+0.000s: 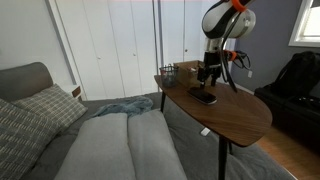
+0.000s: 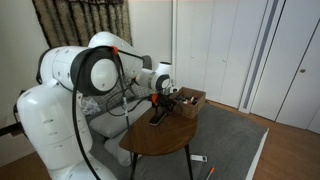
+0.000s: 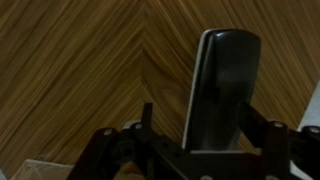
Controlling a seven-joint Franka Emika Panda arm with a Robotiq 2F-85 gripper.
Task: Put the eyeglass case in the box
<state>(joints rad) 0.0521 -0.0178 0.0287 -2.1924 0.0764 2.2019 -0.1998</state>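
Panda arm's over the oval wooden table (image 1: 245,112), gripper (image 1: 207,80) pointing straight down, just above the eyeglass case (image 1: 204,97). Case lies flat on the tabletop, dark, nearly black, not lifted.

Wrist view: case (image 3: 222,88) runs lengthwise toward 12 o'clock, sitting abt 3 o'clock from frame centre. Gripper (image 3: 190,145) comes in from 6 o'clock, fingers (image 3: 276,138) spread wide, nothing pinched btwn them. Case sits closer to the finger at 3 o'clock than the one at 9. Touching the case? Can't tell from these angles.

In an exterior view the tan open-topped box (image 2: 189,101) stands on the same table, at 3 o'clock of the gripper (image 2: 160,102), near but apart. Case is outside the box.

Dark wire basket (image 1: 167,70) sits at 9 o'clock of the gripper, at the table's far end. Grey sofa (image 1: 110,150) w/ cushions at 9 o'clock of the table.
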